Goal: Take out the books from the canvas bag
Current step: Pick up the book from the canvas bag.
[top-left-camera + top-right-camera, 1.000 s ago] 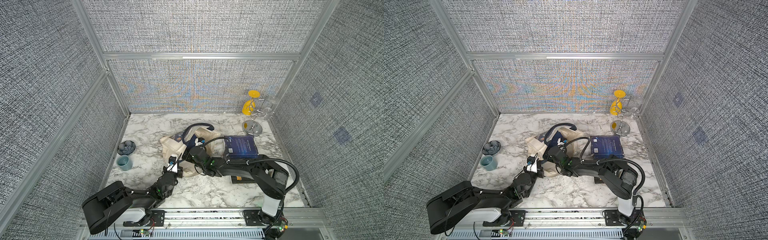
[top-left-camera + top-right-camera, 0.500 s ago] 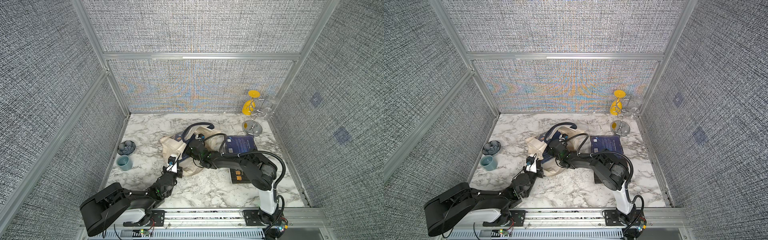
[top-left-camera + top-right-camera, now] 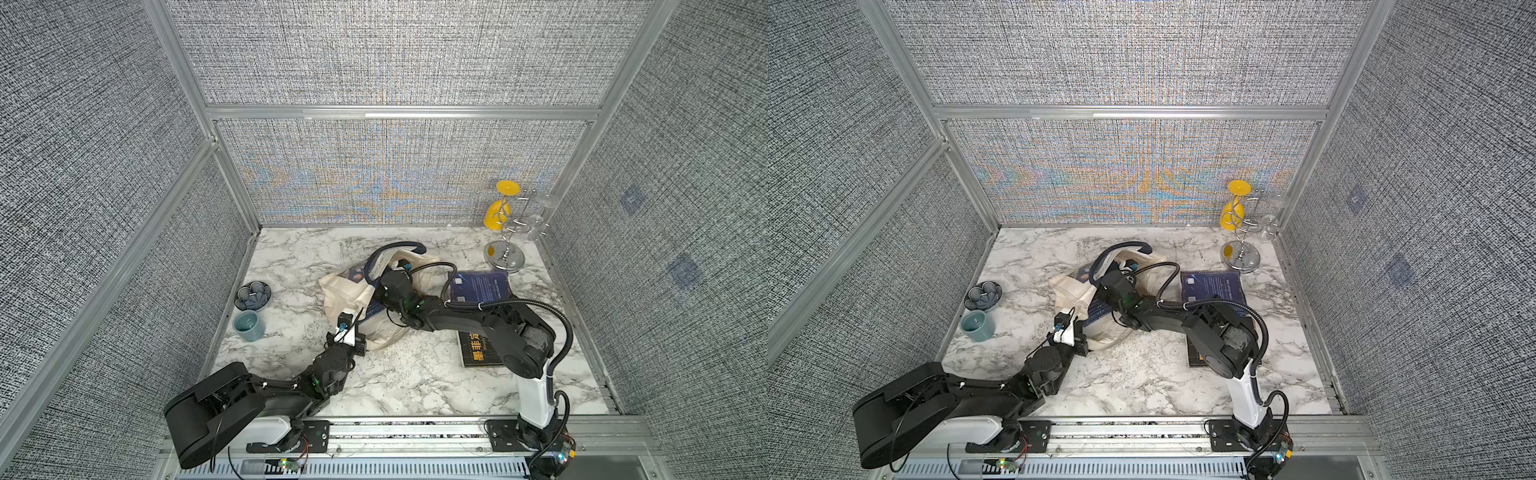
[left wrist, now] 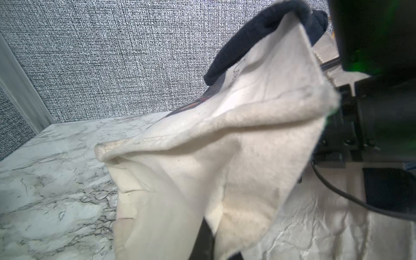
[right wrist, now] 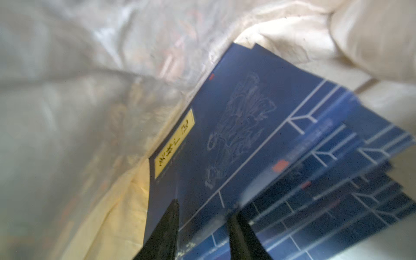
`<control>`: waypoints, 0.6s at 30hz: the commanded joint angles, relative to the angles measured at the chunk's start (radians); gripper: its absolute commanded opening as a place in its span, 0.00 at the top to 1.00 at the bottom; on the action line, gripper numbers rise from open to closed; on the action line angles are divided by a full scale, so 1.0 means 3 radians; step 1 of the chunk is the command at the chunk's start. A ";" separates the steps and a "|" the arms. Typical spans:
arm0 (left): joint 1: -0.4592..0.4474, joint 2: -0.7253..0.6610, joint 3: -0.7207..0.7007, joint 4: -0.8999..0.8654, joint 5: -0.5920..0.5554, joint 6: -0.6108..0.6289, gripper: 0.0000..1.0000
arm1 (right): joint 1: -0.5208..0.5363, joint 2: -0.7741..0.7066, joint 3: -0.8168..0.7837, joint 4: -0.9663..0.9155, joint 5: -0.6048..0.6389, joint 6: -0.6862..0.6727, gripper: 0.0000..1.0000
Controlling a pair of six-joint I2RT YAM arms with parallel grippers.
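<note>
We find the canvas bag (image 3: 349, 291) crumpled on the counter (image 3: 291, 257). The left fingers (image 3: 360, 340) are closed, pinching the bag's near cloth edge and holding it up (that wrist view is mostly cream fabric). The right fingers (image 5: 171, 225) are inside the bag, partway apart, straddling the near edge of the top navy book (image 5: 236, 126), yellow label showing; we cannot confirm firm contact. More books (image 5: 337, 180) lie fanned beneath it. Two loose books (image 3: 482, 286) lie on the counter beside the bag.
</note>
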 commanded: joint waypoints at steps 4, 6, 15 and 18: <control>0.0003 0.0033 0.0024 0.0167 0.0058 0.0020 1.00 | -0.0006 0.0083 0.0112 0.0158 0.0057 -0.0006 0.65; 0.0002 0.0047 0.0021 0.0200 0.0064 0.0023 1.00 | -0.0011 0.0190 0.0155 0.0277 0.0067 0.0008 0.64; 0.0003 0.0013 -0.0013 0.0245 0.0045 0.0038 1.00 | -0.0011 0.0388 0.0215 0.0562 0.0159 0.0004 0.80; 0.0002 -0.0022 -0.0006 0.0181 -0.0025 0.0020 1.00 | -0.0011 0.0296 0.0093 0.0626 0.0152 -0.0034 0.91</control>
